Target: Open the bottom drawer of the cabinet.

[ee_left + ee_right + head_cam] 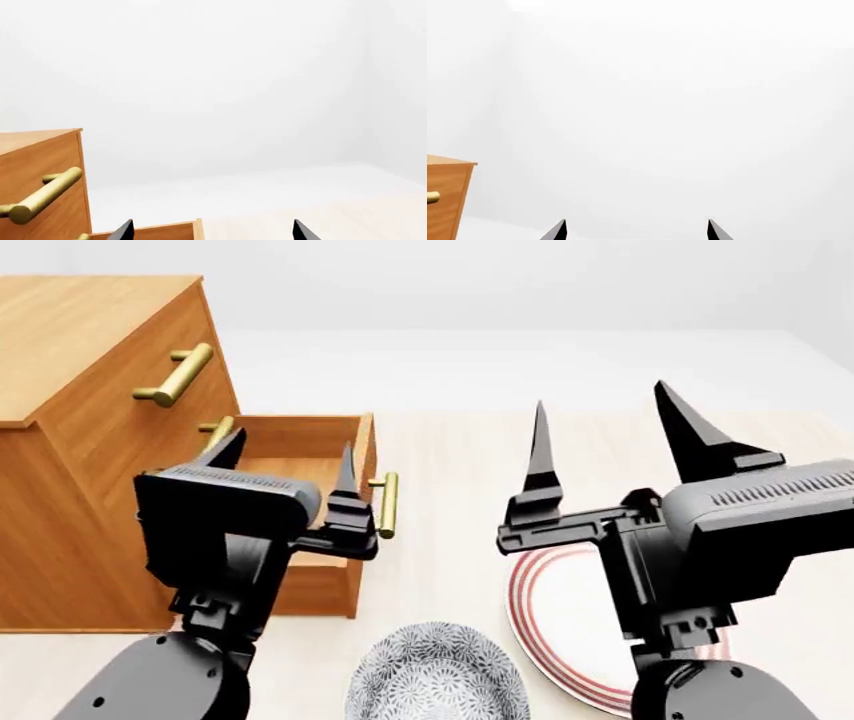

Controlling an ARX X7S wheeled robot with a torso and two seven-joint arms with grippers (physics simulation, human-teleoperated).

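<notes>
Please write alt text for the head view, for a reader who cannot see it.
The bottom drawer of the cabinet stands pulled out, behind the open left gripper. The right gripper, also open, hangs above a red-ringed plate.

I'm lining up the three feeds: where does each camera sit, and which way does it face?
Head view: looks down from the head at both arms, the open bottom drawer, plate.
Left wrist view: near the left gripper, facing the cabinet and wall.
Right wrist view: near the right gripper, facing mostly wall.
All show the cabinet.
</notes>
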